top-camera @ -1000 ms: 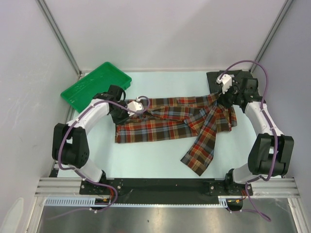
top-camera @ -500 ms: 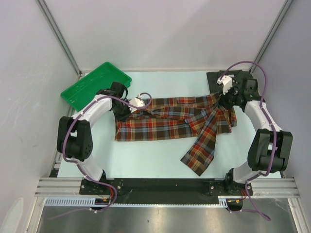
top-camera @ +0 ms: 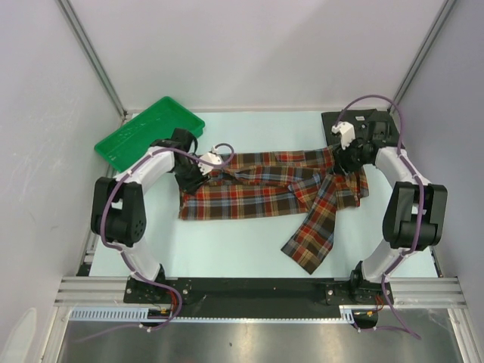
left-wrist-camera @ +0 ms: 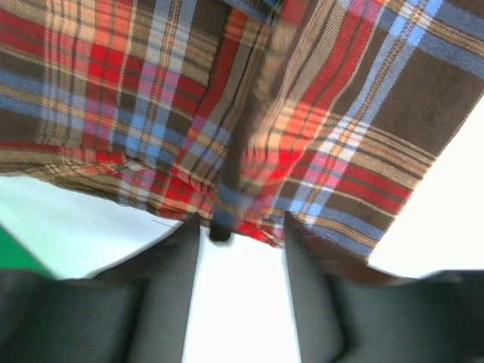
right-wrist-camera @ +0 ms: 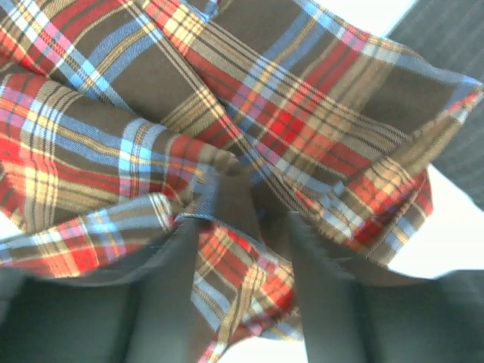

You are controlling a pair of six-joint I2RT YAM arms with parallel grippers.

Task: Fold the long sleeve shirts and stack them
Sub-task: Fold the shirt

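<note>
My left gripper (left-wrist-camera: pixel 242 223) has its fingers (left-wrist-camera: pixel 170 287) apart, pale table (top-camera: pixel 249 249) showing in the gap. The hem of the red, brown and navy plaid cloth shirt (top-camera: pixel 265 189) lies right at their tips. That view is blurred, so I cannot tell whether either pad touches the cloth. From above, this gripper sits at the shirt's left end.

My right gripper (right-wrist-camera: pixel 246 204) also has its fingers (right-wrist-camera: pixel 174 287) parted. A bunched fold of the plaid lies between and over them, hiding the tips. I cannot tell whether the pads press on it.

The plaid shirt is spread across the middle of the table, its body running left to right, one sleeve trailing toward the near edge.

The plain dark charcoal grey shirt (top-camera: pixel 363 119) lies in the far right corner, mostly covered by my right arm. My right wrist view catches only a corner of it, just beside the plaid.

The green plastic tray (top-camera: pixel 144 132) sits at the far left, tilted against the wall.
</note>
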